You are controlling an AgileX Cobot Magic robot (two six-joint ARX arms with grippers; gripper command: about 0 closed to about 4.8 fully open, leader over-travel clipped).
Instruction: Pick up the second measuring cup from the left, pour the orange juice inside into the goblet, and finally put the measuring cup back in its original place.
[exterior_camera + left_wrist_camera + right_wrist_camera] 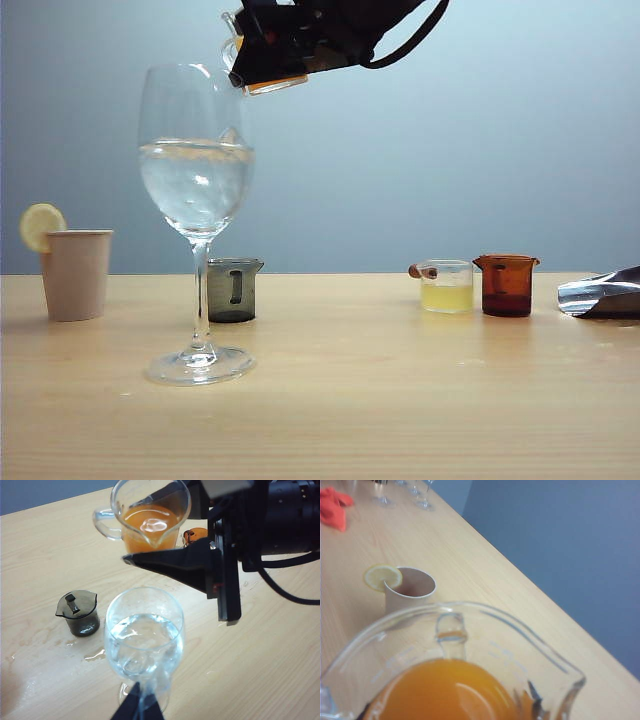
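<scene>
1. One beige paper cup [77, 273] stands at the far left of the pale wood-grain desk [400, 400], a single lemon slice [41, 225] wedged on its rim at ten o'clock.
2. One goblet [197, 180], tall, clear and stemmed with a round bowl and wide foot, stands right of it, holding clear liquid.
3. Just behind the goblet's stem, at two o'clock of the foot, sits one smoky dark-grey cup [233, 290] with a pour spout.
4. Above the goblet's rim at one o'clock, the right gripper [285, 45] grips the second measuring cup from the left [150, 515], its jaws closed on the clear glass; the cup is tilted, spout toward the goblet.
5. The orange juice [150, 527], bright and opaque, sits inside that cup.
6. Further right stand one clear cup [446, 286] of pale yellow liquid and one amber-brown cup [506, 285], side by side: four small cups counted.
7. The left gripper [138, 707] shows only dark tips below the goblet; its jaws are shut on nothing.
</scene>
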